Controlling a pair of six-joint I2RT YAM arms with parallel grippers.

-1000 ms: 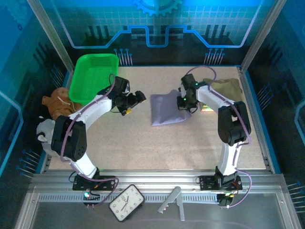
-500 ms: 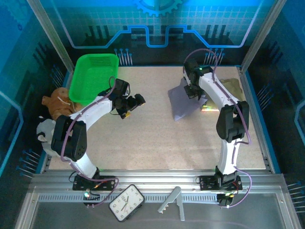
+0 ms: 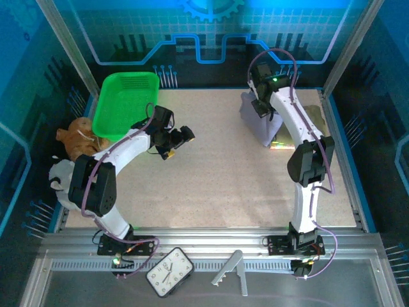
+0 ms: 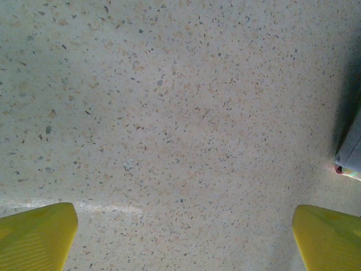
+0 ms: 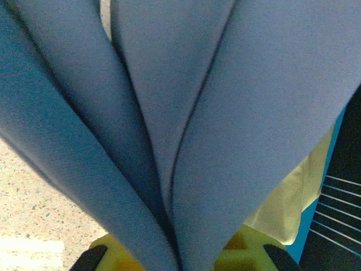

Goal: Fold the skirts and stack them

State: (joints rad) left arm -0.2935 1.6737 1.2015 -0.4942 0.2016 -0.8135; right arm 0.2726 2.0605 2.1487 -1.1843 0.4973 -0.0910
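The grey-lavender skirt [image 3: 255,125] hangs bunched in the upper right of the overhead view; seen close up, it falls in long soft folds. An olive-khaki skirt [image 3: 316,118] lies folded just to its right. In the right wrist view, a yellow-green skirt [image 5: 296,195] peeks out at lower right.

The top external camera sits high above and behind the 2 arm bases [image 3: 118,243], looking down on the whole bench [image 3: 211,192]. The left wrist camera faces straight down at bare speckled bench from close by — the yellow fingertips [image 4: 39,240] of the left hand [image 4: 183,240] frame its lower corners. The right wrist camera sits tight against the grey-lavender skirt [image 5: 225,113], which the top view shows far right.
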